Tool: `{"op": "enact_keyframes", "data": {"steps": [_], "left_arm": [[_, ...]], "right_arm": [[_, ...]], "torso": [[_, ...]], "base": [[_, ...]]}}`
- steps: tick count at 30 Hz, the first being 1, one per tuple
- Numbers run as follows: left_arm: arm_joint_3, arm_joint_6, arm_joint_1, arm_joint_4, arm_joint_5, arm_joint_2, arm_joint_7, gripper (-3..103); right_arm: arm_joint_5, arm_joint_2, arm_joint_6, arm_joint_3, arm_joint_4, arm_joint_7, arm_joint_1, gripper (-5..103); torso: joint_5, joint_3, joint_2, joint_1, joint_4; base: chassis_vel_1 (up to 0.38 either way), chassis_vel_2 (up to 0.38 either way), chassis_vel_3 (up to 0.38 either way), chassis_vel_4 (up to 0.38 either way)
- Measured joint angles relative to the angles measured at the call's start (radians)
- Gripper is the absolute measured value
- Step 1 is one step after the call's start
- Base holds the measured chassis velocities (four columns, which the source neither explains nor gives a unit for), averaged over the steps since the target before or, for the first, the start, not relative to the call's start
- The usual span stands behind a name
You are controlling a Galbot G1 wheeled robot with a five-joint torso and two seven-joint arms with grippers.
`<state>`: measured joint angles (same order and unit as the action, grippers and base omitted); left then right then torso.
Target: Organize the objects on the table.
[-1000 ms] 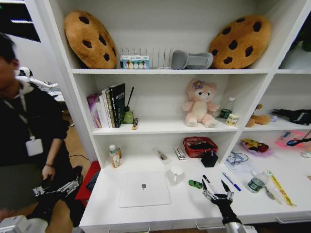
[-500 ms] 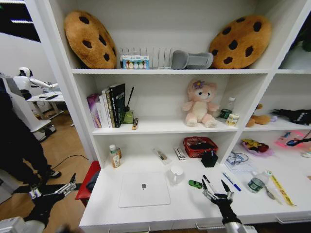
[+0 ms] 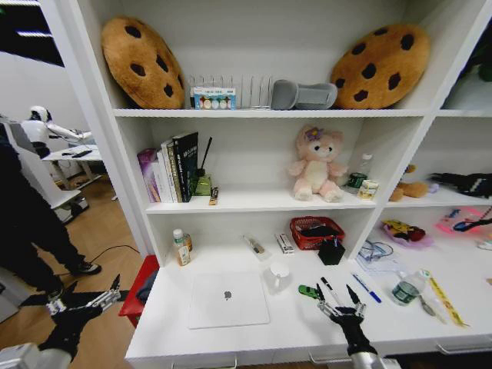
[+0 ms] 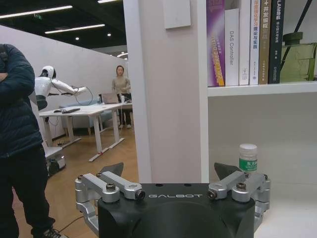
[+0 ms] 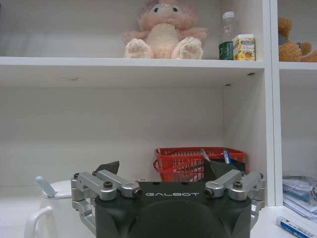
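A slim silver laptop (image 3: 228, 298) lies shut on the white table (image 3: 254, 338). To its right are a white mug (image 3: 279, 274), a tiny green toy car (image 3: 308, 291), a black pen (image 3: 330, 290), a blue pen (image 3: 366, 287) and a clear green-labelled bottle (image 3: 403, 290). My right gripper (image 3: 335, 297) hovers open at the table's front edge, its left fingertip just beside the car. In the right wrist view the right gripper (image 5: 162, 168) is open, with the mug (image 5: 49, 198) to its left. My left gripper (image 3: 84, 296) hangs open off the table's left end; the left wrist view shows this left gripper (image 4: 171, 171) empty.
A red basket (image 3: 316, 231), a small black box (image 3: 331, 251) and a bottle (image 3: 181, 247) stand at the back of the table. Shelves above hold books (image 3: 173, 165), a plush toy (image 3: 315, 164) and cookie cushions (image 3: 141, 61). A person (image 3: 31, 223) stands at the left.
My right gripper has edged left toward the green car. The person at the left has stepped back from my left gripper.
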<state>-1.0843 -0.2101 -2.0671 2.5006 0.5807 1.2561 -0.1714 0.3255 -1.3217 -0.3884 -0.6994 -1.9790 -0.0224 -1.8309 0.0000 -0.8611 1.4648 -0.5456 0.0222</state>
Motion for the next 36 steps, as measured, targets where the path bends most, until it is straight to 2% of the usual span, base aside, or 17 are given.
{"op": "enact_keyframes", "data": {"steps": [8, 11, 21, 25, 27, 28, 29, 30, 31, 32, 33, 34, 36], "left_arm": [[0.0, 0.0, 0.0, 0.0, 0.0, 0.0, 0.0, 100], [0.001, 0.0, 0.0, 0.0, -0.001, 0.0, 0.0, 100], [0.001, 0.0, 0.001, -0.001, -0.001, 0.0, 0.001, 100], [0.001, 0.0, 0.001, -0.001, -0.001, 0.0, 0.001, 100], [0.001, 0.0, 0.001, -0.001, -0.001, -0.001, 0.001, 100], [0.001, 0.0, 0.001, -0.001, -0.001, -0.001, 0.001, 100], [0.001, 0.0, 0.001, -0.001, -0.001, -0.001, 0.001, 100], [0.001, 0.0, 0.001, -0.001, -0.001, -0.001, 0.001, 100], [0.001, 0.0, 0.001, -0.001, -0.001, -0.001, 0.001, 100], [0.001, 0.0, 0.001, -0.001, -0.001, -0.001, 0.001, 100], [0.001, 0.0, 0.001, -0.001, -0.001, -0.001, 0.001, 100], [0.001, 0.0, 0.001, -0.001, -0.001, -0.001, 0.001, 100], [0.001, 0.0, 0.001, -0.001, -0.001, -0.001, 0.001, 100]], "right_arm": [[0.011, 0.004, -0.001, -0.001, 0.003, -0.019, -0.002, 100], [0.013, 0.007, -0.009, 0.0, 0.003, -0.053, -0.007, 100], [0.02, 0.025, -0.03, 0.0, 0.011, -0.108, 0.006, 100], [-0.003, 0.037, -0.01, -0.005, 0.012, -0.119, 0.016, 100], [0.077, 0.085, 0.027, -0.012, 0.012, -0.187, 0.025, 100], [0.077, 0.085, 0.027, -0.012, 0.012, -0.187, 0.025, 100], [0.152, 0.149, 0.057, -0.025, 0.024, -0.278, 0.039, 100], [0.152, 0.149, 0.057, -0.025, 0.024, -0.278, 0.039, 100], [0.219, 0.249, 0.092, -0.049, 0.058, -0.415, 0.07, 100], [0.254, 0.312, 0.117, -0.071, 0.086, -0.513, 0.105, 100], [0.254, 0.312, 0.117, -0.071, 0.086, -0.513, 0.105, 100], [0.288, 0.36, 0.135, -0.089, 0.12, -0.609, 0.15, 100], [0.337, 0.415, 0.162, -0.103, 0.167, -0.71, 0.197, 100]], "torso": [[0.0, 0.0, 0.0, 0.0, 0.0], [0.0, 0.0, 0.0, 0.0, 0.0001], [0.0002, 0.0, 0.0, 0.0, 0.0], [0.0009, 0.0, 0.0, 0.0, -0.0004], [0.0005, 0.0, 0.0, 0.0, 0.0006], [0.0005, 0.0, 0.0, 0.0, 0.0006], [0.0005, 0.0, 0.0, 0.0, 0.0005], [0.0005, 0.0, 0.0, 0.0, 0.0005], [-0.0003, 0.0, 0.0, 0.0, 0.0002], [-0.0004, 0.0, 0.0, 0.0, -0.0001], [-0.0004, 0.0, 0.0, 0.0, -0.0001], [0.0, 0.0, 0.0, 0.0, -0.0008], [0.0006, 0.0, 0.0, 0.0, -0.0003]], "base": [[0.0, 0.0, 0.0, 0.0], [-0.016, -0.057, 0.054, 0.058], [-0.118, -0.147, 0.149, 0.119], [-0.127, -0.117, 0.139, 0.14], [-0.011, -0.042, 0.049, 0.01], [0.0, 0.0, 0.0, 0.0], [0.0, 0.0, 0.0, 0.0], [0.0, 0.0, 0.0, 0.0], [0.035, 0.043, -0.048, -0.067], [0.055, 0.043, -0.052, -0.046], [0.055, 0.043, -0.052, -0.046], [0.034, 0.05, -0.052, -0.024], [0.0, 0.0, 0.0, 0.0]]}}
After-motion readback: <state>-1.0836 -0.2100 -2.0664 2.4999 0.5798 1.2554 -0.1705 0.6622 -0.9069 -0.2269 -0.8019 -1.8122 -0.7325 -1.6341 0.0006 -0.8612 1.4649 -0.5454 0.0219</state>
